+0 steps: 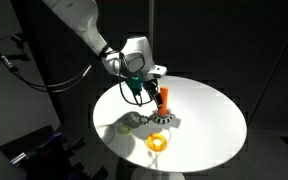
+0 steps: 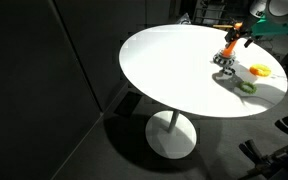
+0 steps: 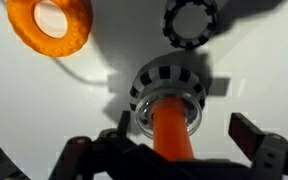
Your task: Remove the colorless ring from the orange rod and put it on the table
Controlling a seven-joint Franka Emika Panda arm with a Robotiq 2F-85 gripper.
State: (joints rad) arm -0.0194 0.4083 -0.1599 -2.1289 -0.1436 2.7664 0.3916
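While the gripper (image 3: pixel 184 132) hangs above the orange rod (image 3: pixel 170 126) in the wrist view, its two fingers (image 3: pixel 248 133) are spread wide, one on each side of the rod and apart from it, with nothing pinched between them. The rod stands upright on the table (image 3: pixel 44 110) and rises toward the camera. The colorless ring (image 3: pixel 144 86) sits around the rod low down, its rim circling the orange shaft. From this angle I can tell where the ring ends and the rod's flecked foot begins. A yellow ring (image 3: pixel 51 25) lies flat on the table at the upper left of the wrist view, well apart from the rod. A dark ring (image 3: pixel 189 18) with a notched rim lies at the top edge, near the rod's base but not touching it. In both exterior views the arm (image 1: pixel 79 22) reaches in from above and the gripper (image 1: pixel 141 92) is just beside the upper part of the orange rod (image 1: pixel 163 100). The gripper (image 2: pixel 241 38) is too small there to judge its opening. The rod (image 2: pixel 230 48) stands toward one side of the round white table (image 2: pixel 174 70), with the yellow ring (image 2: pixel 260 70) and a green ring (image 2: pixel 246 87) lying near it. In an exterior view the yellow ring (image 1: pixel 159 142) lies nearer the table (image 1: pixel 209 115) edge than the rod's foot, and the green ring (image 1: pixel 127 126) lies off to the side.
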